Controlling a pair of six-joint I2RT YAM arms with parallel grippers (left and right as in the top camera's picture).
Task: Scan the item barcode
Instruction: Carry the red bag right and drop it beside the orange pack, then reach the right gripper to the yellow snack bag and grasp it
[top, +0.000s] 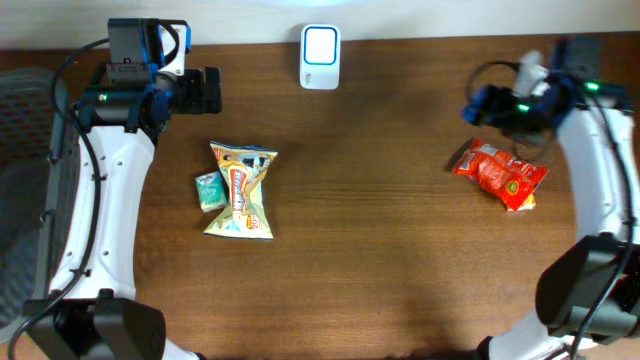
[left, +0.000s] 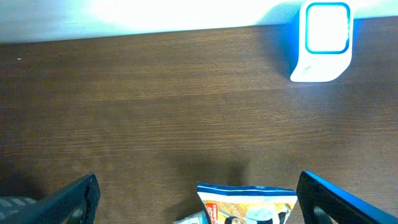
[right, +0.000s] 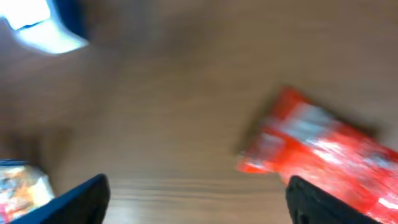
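Observation:
A red snack packet lies flat on the wooden table at the right. In the blurred right wrist view the packet sits ahead and right of my fingers. My right gripper hovers just up and left of it, open, with nothing between its fingers. The white barcode scanner with a blue-lit face stands at the table's back centre; it also shows as scanner and scanner. My left gripper is open and empty at the back left.
A yellow snack bag and a small teal packet lie left of centre, just below my left gripper. The yellow bag shows at the right wrist view's left edge. A dark plastic basket borders the table's left side.

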